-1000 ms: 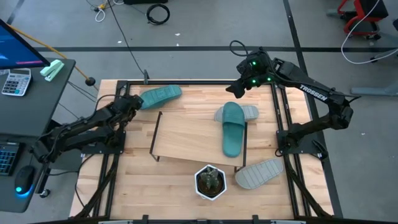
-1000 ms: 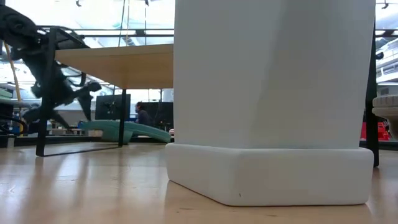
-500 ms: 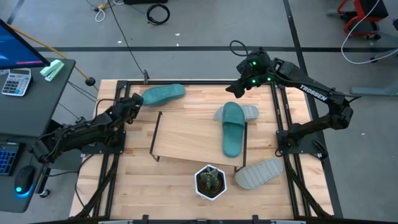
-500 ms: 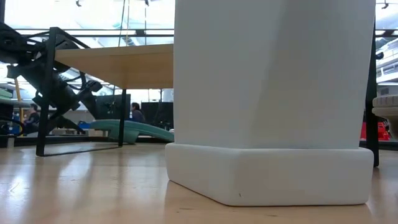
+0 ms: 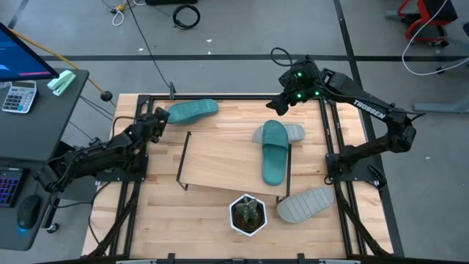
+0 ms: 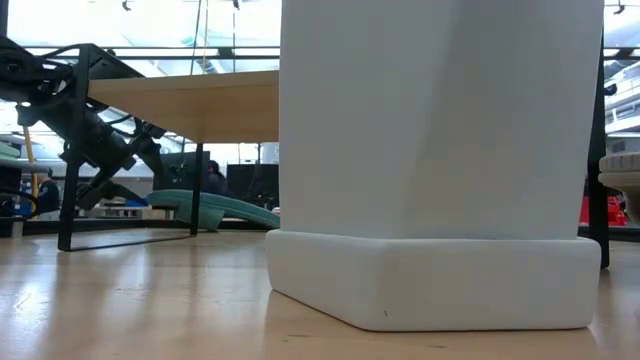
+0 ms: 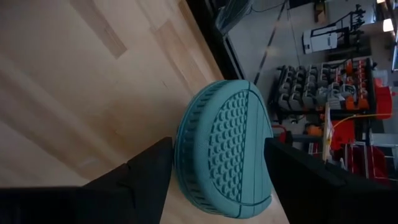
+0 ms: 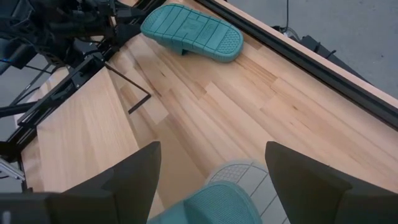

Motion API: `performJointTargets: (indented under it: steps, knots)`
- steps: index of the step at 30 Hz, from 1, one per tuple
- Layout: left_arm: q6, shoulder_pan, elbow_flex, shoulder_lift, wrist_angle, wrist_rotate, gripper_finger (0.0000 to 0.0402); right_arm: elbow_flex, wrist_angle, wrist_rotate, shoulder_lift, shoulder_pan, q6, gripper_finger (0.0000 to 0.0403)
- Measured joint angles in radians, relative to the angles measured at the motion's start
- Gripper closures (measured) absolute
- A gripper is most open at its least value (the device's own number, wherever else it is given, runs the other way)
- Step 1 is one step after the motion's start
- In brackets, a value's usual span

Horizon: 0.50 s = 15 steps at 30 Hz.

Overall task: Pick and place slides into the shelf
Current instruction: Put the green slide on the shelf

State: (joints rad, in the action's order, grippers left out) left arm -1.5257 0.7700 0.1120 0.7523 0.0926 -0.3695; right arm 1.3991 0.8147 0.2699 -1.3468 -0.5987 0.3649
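A grey workshop floor with loose cables surrounds the wooden table (image 5: pixel 154 220), and the low view looks past a large white planter (image 6: pixel 440 160) to people in the room behind. The shelf (image 5: pixel 220 158) stands mid-table, slightly skewed to the table edges. One teal slide (image 5: pixel 275 151) lies lengthwise on the shelf's right end, its far tip overlapping a grey slide (image 5: pixel 294 133) that pokes out from beneath it. The second grey slide (image 5: pixel 306 203) lies on the table near the right edge towards the near-right corner, sole ridges up, just beside the potted plant (image 5: pixel 248 213). The other teal slide (image 5: pixel 190 111) lies sole-up near the far-left corner, along the far edge.

The left gripper (image 5: pixel 155 122) is at that slide's toe end; its wrist view shows the ridged sole (image 7: pixel 227 149) sitting between the widely spread fingers (image 7: pixel 146 171), neither one pressed against it. The right gripper (image 5: pixel 277 107) hovers above the far edge, right of centre, fingers (image 8: pixel 137 171) wide apart and holding nothing.
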Motion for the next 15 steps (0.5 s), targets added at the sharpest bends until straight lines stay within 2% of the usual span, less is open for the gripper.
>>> performJointTargets:
  steps: [15]
  knots:
    - [0.018, -0.009, 0.0, 0.0, -0.068, 0.032, 0.0151, 0.0, 0.0, 0.0, 0.0, 0.0, 0.0, 0.0108]
